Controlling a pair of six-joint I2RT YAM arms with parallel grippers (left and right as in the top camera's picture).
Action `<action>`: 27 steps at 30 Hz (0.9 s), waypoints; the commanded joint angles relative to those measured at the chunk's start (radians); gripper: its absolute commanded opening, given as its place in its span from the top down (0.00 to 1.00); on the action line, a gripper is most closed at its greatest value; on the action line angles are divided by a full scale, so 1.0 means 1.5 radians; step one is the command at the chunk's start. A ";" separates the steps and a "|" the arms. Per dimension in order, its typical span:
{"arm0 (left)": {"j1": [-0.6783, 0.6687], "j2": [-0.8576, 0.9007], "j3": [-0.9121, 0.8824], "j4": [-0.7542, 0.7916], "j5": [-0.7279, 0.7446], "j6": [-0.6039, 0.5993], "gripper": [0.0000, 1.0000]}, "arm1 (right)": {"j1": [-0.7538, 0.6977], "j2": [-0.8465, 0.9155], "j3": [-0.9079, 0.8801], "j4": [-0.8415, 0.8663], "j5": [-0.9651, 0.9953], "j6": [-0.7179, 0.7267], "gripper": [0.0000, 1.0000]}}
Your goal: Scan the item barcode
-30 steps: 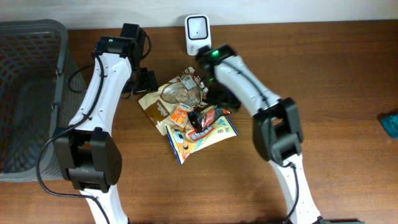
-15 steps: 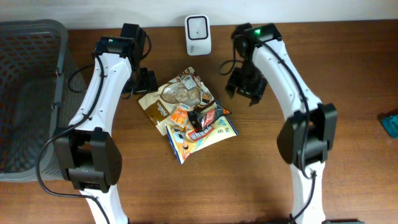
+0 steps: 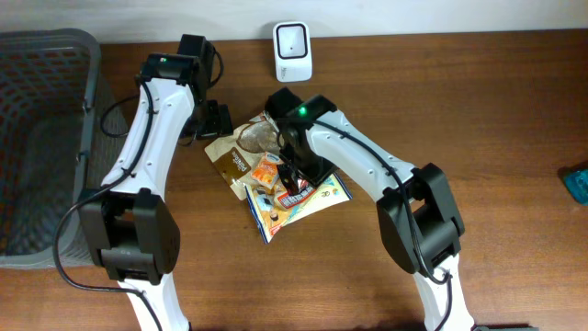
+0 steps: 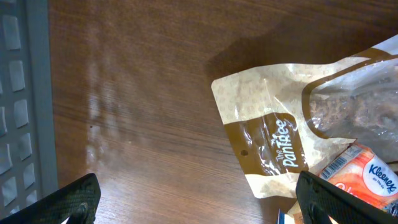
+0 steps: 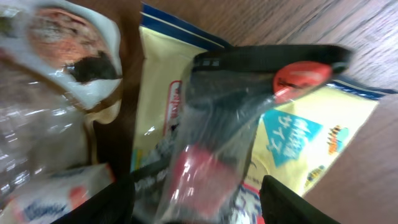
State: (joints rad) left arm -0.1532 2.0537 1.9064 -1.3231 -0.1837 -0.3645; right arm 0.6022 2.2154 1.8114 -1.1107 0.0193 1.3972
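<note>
A heap of snack packets lies mid-table in front of the white barcode scanner (image 3: 292, 39). My right gripper (image 3: 296, 176) (image 5: 202, 205) hangs low over the heap, open. Its fingers (image 5: 109, 199) stand on either side of a clear packet with black and red contents (image 5: 211, 155), with a gap on each side. Under that packet lies a yellow packet with a blue border (image 3: 323, 195) (image 5: 298, 130). My left gripper (image 3: 216, 119) (image 4: 202, 208) is wide open over bare wood beside the brown bag (image 3: 228, 158) (image 4: 267, 124).
An orange Kleenex pack (image 3: 265, 170) (image 4: 373, 177) and the brown bag with a clear window (image 3: 262, 138) belong to the heap. A dark mesh basket (image 3: 37, 138) fills the left side. A teal object (image 3: 577, 184) lies at the right edge.
The right arm was out to the right of the heap half a second ago and has swung back down over it, straddling the black-and-red packet. The left arm has not moved.
</note>
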 commanded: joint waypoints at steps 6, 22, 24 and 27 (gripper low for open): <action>-0.001 0.002 0.001 0.000 0.002 -0.011 0.01 | -0.003 0.002 -0.048 0.035 0.013 0.011 0.53; -0.001 0.002 0.001 0.000 0.002 -0.011 0.01 | -0.355 0.002 0.047 -0.053 0.010 -0.541 0.59; -0.001 0.002 0.001 0.000 0.002 -0.011 0.01 | -0.362 0.002 -0.002 -0.039 0.009 -0.637 0.59; -0.001 0.002 0.001 0.000 0.002 -0.011 0.01 | -0.346 0.002 -0.085 0.025 -0.007 -0.711 0.39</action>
State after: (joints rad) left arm -0.1532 2.0537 1.9064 -1.3235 -0.1837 -0.3645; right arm 0.0559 2.2196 1.7573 -1.1080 0.0231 0.4675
